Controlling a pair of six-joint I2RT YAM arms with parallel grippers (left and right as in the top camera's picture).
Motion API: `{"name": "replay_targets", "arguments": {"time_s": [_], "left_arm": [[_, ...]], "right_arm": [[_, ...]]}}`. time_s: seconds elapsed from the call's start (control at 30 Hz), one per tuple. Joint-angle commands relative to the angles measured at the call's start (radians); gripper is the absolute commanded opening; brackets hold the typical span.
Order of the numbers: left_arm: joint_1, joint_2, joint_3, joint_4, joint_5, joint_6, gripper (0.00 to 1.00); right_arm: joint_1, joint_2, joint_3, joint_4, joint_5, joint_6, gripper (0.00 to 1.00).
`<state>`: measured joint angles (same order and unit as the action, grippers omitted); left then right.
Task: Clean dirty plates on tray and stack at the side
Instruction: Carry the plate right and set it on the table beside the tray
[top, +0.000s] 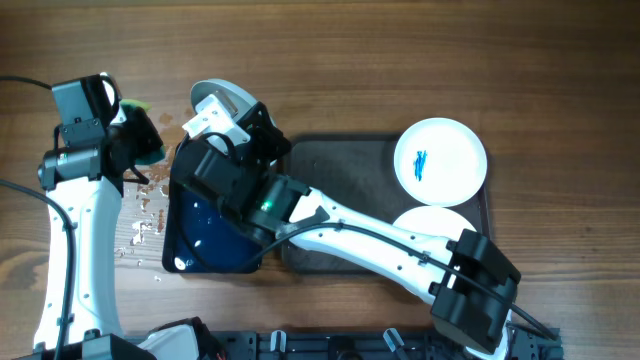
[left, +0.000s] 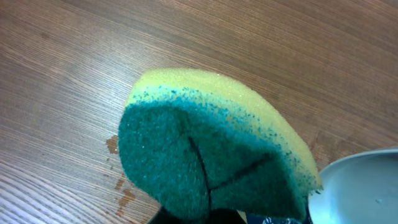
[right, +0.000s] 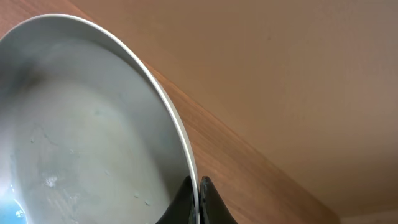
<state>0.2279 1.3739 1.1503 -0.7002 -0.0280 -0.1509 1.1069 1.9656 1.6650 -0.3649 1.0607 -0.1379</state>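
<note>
Above the basin (top: 200, 240) the right gripper (right: 198, 190) holds a plate (top: 225, 98) steeply tilted, its wet hollow side toward the wrist camera. The jaws are narrow and pinch the rim at its lower edge. The left gripper (top: 138, 135) is clamped on a sponge (left: 205, 149), just beside this plate. On the tray (top: 340, 180) lie a smeared plate (top: 445, 160) and a third plate (top: 425, 222), which is partly under the right arm.
</note>
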Motion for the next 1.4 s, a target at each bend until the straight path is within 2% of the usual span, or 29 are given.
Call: {"name": "replay_targets", "arguments": {"time_s": [0.0, 0.07, 0.13, 0.3, 0.43, 0.57, 0.83, 1.03, 1.13, 1.3, 1.37], "left_arm": [[-0.003, -0.026, 0.029, -0.003, 0.013, 0.006, 0.04], [-0.003, -0.026, 0.029, -0.006, 0.013, 0.006, 0.04], [-0.003, -0.026, 0.029, -0.010, 0.013, 0.006, 0.04], [-0.003, -0.026, 0.029, -0.027, 0.017, 0.005, 0.04], [-0.003, -0.023, 0.029, -0.027, 0.037, 0.006, 0.04], [-0.004, -0.005, 0.029, -0.018, 0.061, 0.005, 0.04], [-0.024, 0.001, 0.028, -0.024, 0.204, 0.009, 0.04], [-0.176, 0.005, 0.028, -0.054, 0.207, 0.008, 0.04], [-0.244, 0.025, 0.028, -0.061, 0.206, 0.008, 0.04], [-0.274, 0.098, 0.028, -0.059, 0.207, -0.035, 0.04], [-0.274, 0.122, 0.028, -0.056, 0.207, -0.037, 0.04]], "right_arm": [[0.008, 0.008, 0.024, 0.003, 0.040, -0.021, 0.04], [0.008, 0.008, 0.023, -0.024, 0.007, -0.020, 0.04], [0.008, 0.008, 0.023, -0.124, -0.151, 0.019, 0.04], [-0.009, 0.008, 0.023, -0.330, -0.555, 0.356, 0.04], [-0.043, 0.007, 0.024, -0.395, -0.642, 0.493, 0.04], [-0.132, -0.028, 0.034, -0.418, -0.726, 0.520, 0.04], [-0.367, -0.091, 0.159, -0.610, -0.745, 0.589, 0.04], [-0.511, -0.125, 0.159, -0.712, -0.747, 0.526, 0.04], [-0.557, -0.140, 0.159, -0.789, -0.628, 0.522, 0.04], [-0.563, -0.166, 0.159, -0.884, -0.352, 0.376, 0.04], [-0.562, -0.188, 0.159, -0.902, -0.346, 0.348, 0.04]]}}
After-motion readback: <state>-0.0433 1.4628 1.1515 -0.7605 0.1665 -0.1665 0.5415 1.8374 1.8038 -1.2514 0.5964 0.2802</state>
